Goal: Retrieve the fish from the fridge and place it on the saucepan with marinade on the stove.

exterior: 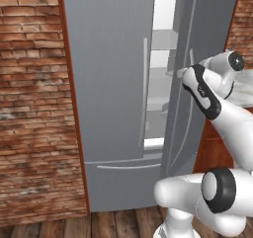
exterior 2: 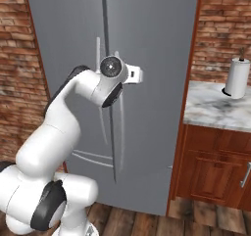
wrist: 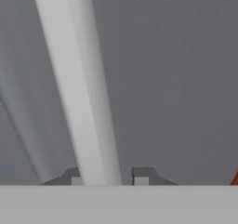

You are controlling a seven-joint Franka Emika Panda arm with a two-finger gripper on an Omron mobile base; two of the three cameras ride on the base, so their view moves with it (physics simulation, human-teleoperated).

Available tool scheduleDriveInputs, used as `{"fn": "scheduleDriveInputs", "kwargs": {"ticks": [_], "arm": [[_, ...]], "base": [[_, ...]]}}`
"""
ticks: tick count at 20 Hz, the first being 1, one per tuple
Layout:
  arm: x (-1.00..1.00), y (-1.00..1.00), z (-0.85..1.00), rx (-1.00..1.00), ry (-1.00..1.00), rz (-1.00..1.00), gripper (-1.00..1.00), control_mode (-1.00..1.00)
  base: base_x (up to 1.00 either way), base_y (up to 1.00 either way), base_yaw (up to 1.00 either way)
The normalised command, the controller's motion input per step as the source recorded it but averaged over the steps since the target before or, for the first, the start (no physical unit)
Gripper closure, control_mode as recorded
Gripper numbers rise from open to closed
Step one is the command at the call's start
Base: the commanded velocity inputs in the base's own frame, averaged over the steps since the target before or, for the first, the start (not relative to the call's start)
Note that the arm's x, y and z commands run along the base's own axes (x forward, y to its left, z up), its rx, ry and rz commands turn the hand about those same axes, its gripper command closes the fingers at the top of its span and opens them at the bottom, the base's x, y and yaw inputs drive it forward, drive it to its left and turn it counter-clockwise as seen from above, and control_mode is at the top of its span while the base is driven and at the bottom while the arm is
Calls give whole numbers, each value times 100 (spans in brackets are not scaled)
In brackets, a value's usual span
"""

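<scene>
The grey fridge (exterior: 108, 84) stands in front of me, and its right door (exterior: 207, 29) is swung partly open. White shelves (exterior: 160, 84) show through the gap, with no fish visible on them. My gripper (wrist: 108, 176) is at that door's long vertical handle (wrist: 83, 102). The pale bar runs between my two fingertips (wrist: 74, 177). The left tip lies against the bar and the right tip stands a sliver off it. From the right base view the hand (exterior 2: 137, 75) is pressed up to the fridge front (exterior 2: 157, 59). The fish, saucepan, marinade and stove are out of view.
A marble counter (exterior 2: 215, 107) over a wooden cabinet (exterior 2: 211, 166) adjoins the fridge on the right. A paper towel roll (exterior 2: 238, 78) stands on the counter. A brick wall (exterior: 29, 108) flanks the left side. The fridge's bottom drawer (exterior: 123, 182) is closed.
</scene>
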Motion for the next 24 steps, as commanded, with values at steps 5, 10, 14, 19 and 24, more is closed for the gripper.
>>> {"fn": "scheduleDriveInputs", "kwargs": {"ticks": [5,10,14,19,24], "arm": [[-45,-61,-7,1,0,13,100,-100],[-32,-52,-6,0,2,14,100,-100],[-25,-46,-8,0,5,15,100,-100],[-23,-46,-9,0,4,15,100,-100],[-21,-45,-10,0,3,16,100,-100]], "base": [[0,0,0],[0,0,0],[0,0,0],[0,0,0],[0,0,0]]}}
